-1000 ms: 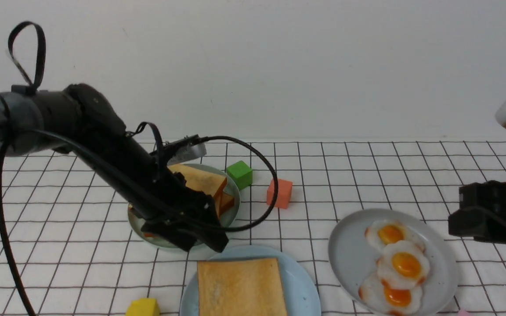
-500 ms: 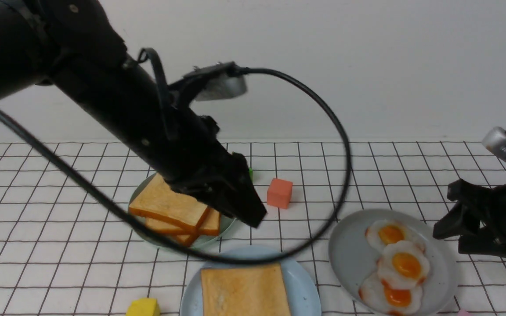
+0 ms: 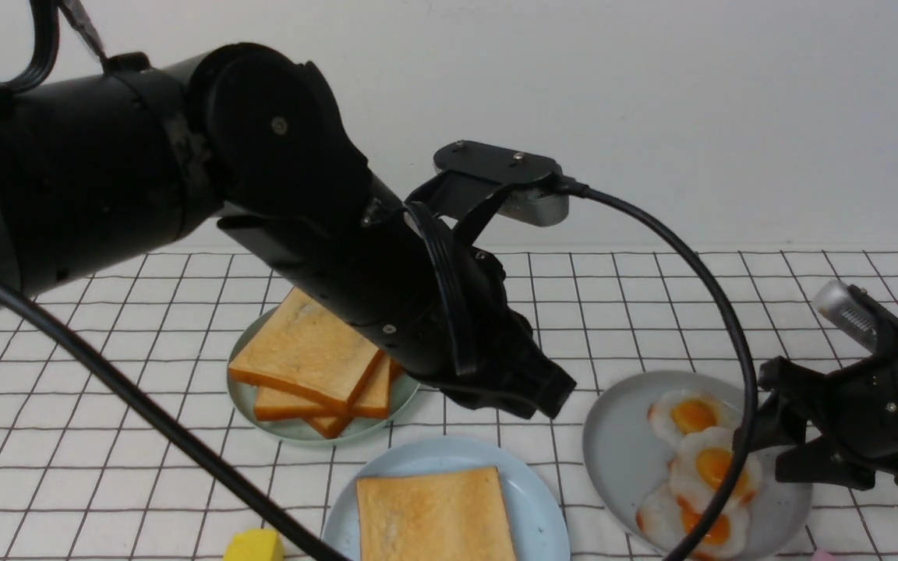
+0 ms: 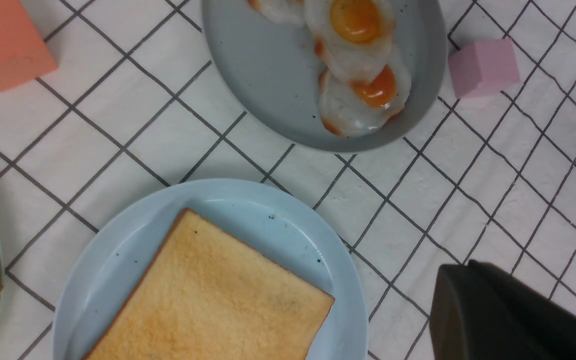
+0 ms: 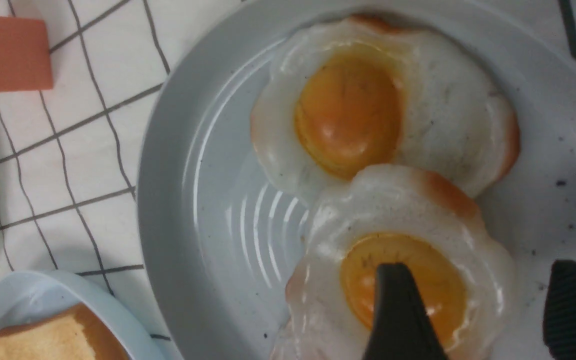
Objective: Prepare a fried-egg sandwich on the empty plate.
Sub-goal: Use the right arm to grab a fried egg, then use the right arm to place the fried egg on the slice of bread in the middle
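One yellow block (image 3: 253, 545): lower left of the front frame, cut by its bottom edge.
Sage-green plate (image 3: 250, 417): left of centre, bearing a pile of plain toast (image 3: 305, 351).
Pale-blue plate (image 3: 539, 506): bottom centre, a single square toast slice (image 3: 435, 514) lying flat on it, golden-brown face up.
Left gripper (image 3: 552, 401): centre of the frame, above the table, clenched.
Grey plate (image 3: 620, 436): lower right, holding three fried eggs (image 3: 718, 467) in an overlapping row, white with orange yolks.
Right gripper (image 3: 761, 458): lower right, at the grey plate, fingers spread over the middle egg; perhaps touching it, though the view makes contact hard to judge.
Pink block (image 3: 821, 555): lower right edge, barely showing.
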### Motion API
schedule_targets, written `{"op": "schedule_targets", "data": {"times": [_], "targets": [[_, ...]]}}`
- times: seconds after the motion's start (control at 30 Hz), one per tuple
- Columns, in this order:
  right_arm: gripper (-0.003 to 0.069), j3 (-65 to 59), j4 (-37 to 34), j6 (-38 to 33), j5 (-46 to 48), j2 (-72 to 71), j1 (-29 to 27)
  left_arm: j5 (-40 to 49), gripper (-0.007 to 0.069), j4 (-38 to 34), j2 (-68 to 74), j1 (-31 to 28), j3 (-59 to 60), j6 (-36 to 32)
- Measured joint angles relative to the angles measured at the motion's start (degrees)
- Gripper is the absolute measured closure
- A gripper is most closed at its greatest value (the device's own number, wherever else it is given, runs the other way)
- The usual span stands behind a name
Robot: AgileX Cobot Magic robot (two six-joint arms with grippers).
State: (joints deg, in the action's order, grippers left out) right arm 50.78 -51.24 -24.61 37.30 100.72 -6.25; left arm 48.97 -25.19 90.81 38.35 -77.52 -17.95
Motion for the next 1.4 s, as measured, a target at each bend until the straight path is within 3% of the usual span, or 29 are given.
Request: {"op": "schedule_targets", "data": {"times": [0.17,0.33,0.4,0.43,0.47,0.7,0.9,1.1,1.2,1.27,1.4], "targets": [[0.0259,0.34,-1.63,-0.92,-0.25,2.7,-0.05,0.98,0.0638,0.59,0.0,0.0,0.0,0.0],[0.0357,0.34,-3.39,-3.26,-0.25,3.17,-0.05,1.4,0.0638,1.07,0.0,0.0,0.0,0.22],[0.0508,0.34,-3.51,-3.8,-0.39,3.17,-0.05,1.59,0.0638,1.45,0.0,0.0,0.0,0.38],[0.052,0.34,-3.46,-3.78,-0.39,3.17,-0.05,1.72,0.0638,1.47,0.0,0.0,0.0,0.38],[0.0596,0.34,-3.45,-3.86,-0.12,3.11,-0.05,1.91,0.0638,1.47,0.0,0.0,0.0,0.38],[0.0599,0.34,-2.01,-4.04,0.06,0.38,-0.05,2.64,0.0638,3.73,-0.21,0.0,0.0,2.78],[0.0599,0.34,-3.48,-6.11,4.09,-6.85,0.67,7.48,0.0638,14.78,-4.14,-0.05,0.37,13.56],[0.0599,0.34,-11.56,-11.82,7.33,-10.53,9.7,8.82,0.0638,20.08,-11.86,-0.05,7.39,22.4],[0.0599,0.54,-17.94,-15.59,6.69,-9.09,19.48,7.55,0.0638,21.13,-17.93,-0.05,14.16,27.14],[0.0599,1.51,-19.45,-17.59,5.14,-6.63,24.7,6.63,0.0638,22.3,-21.03,-0.05,17.26,29.53],[0.0594,3.0,-20.42,-18.27,1.98,-1.68,29.89,5.58,0.0638,25.51,-24.8,-0.05,20.38,34.53]]}}
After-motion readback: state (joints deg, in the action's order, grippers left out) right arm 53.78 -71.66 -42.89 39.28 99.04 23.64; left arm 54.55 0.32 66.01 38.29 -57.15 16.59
